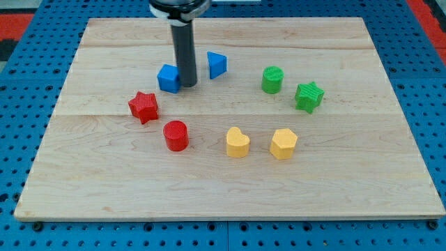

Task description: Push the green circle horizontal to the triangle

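The green circle (272, 79) stands at the view's right of centre, with the green star (309, 96) just to its lower right. The blue triangle (217, 65) lies to the circle's left and slightly higher up the view. My tip (188, 85) rests on the board between the blue triangle and a blue cube (168, 78), touching or almost touching the cube's right side. The tip is well to the left of the green circle.
A red star (143, 106) and a red cylinder (175, 135) lie at the lower left. A yellow heart (237, 142) and a yellow hexagon-like block (283, 143) lie below the green blocks. The wooden board (104, 181) sits on a blue pegboard.
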You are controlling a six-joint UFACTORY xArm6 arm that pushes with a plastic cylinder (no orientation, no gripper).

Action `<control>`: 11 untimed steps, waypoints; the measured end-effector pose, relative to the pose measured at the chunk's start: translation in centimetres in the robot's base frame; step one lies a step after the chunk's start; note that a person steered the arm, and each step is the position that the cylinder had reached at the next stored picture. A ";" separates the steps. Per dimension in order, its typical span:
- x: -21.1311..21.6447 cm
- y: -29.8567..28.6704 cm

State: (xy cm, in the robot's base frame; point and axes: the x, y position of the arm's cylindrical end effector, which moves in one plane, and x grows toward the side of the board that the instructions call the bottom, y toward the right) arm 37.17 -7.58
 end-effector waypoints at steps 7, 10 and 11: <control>0.1 16.6; 0.8 14.7; 0.9 14.2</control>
